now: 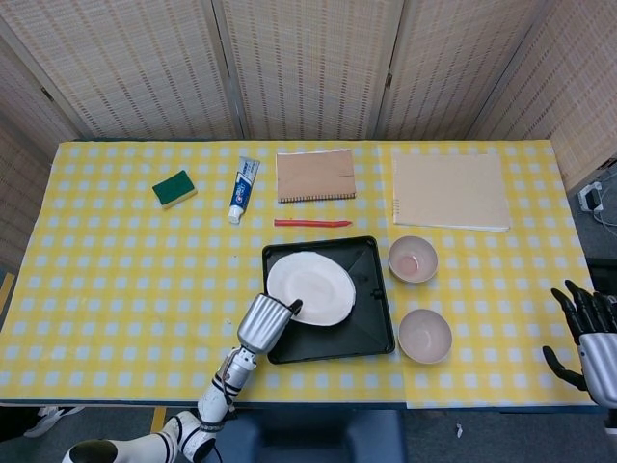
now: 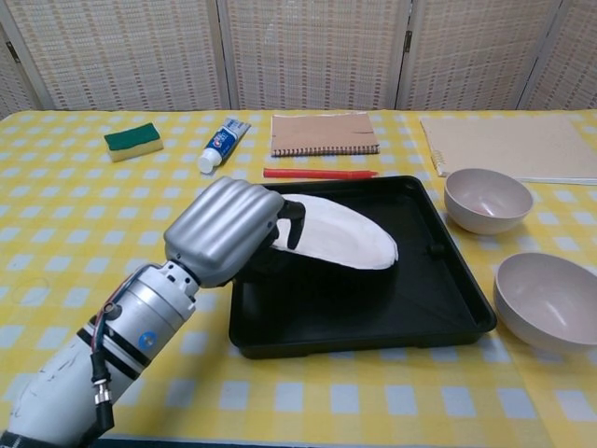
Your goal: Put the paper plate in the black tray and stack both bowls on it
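The left hand (image 2: 227,231) pinches the paper plate (image 1: 310,287) by its rim, tilted over the black tray (image 1: 374,328), ready to be released flat, while both bowls (image 1: 413,258) wait at the tray's three o'clock.

Print on the toothpaste tube (image 2: 221,143) is too small to read.

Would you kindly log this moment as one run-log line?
left hand: holds paper plate over black tray | right hand: open, idle | bowls: on table, unstacked
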Action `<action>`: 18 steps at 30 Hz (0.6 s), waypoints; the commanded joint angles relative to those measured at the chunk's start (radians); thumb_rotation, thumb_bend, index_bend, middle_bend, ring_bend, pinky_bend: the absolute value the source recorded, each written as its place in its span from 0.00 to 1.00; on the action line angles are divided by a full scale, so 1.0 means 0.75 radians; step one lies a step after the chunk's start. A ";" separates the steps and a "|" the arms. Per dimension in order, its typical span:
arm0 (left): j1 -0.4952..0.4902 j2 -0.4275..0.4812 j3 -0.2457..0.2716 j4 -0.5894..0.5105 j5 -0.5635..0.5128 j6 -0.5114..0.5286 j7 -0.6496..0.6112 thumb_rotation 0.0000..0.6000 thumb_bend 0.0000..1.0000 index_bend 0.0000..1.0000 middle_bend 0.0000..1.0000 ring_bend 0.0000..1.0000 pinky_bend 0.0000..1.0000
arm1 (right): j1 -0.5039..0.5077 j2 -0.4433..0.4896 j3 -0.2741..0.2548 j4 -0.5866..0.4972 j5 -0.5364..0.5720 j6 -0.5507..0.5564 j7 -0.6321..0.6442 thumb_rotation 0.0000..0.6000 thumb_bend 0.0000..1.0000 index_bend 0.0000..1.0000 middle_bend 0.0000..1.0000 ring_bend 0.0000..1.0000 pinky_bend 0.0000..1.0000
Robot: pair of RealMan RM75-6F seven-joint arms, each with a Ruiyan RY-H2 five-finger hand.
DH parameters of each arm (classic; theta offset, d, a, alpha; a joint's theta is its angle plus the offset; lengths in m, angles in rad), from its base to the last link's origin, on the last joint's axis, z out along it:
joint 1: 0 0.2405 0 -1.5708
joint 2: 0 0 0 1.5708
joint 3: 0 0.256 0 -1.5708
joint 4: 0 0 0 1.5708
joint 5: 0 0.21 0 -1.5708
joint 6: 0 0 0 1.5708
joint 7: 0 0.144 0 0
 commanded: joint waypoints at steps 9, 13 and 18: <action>0.005 0.050 0.048 -0.151 -0.018 -0.041 0.092 1.00 0.21 0.18 1.00 0.97 1.00 | -0.016 0.010 -0.004 0.006 -0.025 0.032 0.026 1.00 0.38 0.00 0.00 0.00 0.00; 0.029 0.141 0.060 -0.328 -0.066 -0.108 0.183 1.00 0.17 0.14 1.00 0.97 1.00 | -0.017 0.010 -0.004 0.008 -0.031 0.036 0.028 1.00 0.38 0.00 0.00 0.00 0.00; 0.061 0.289 0.038 -0.615 -0.131 -0.136 0.310 1.00 0.16 0.10 1.00 0.96 1.00 | -0.021 0.011 -0.010 0.006 -0.047 0.041 0.025 1.00 0.38 0.00 0.00 0.00 0.00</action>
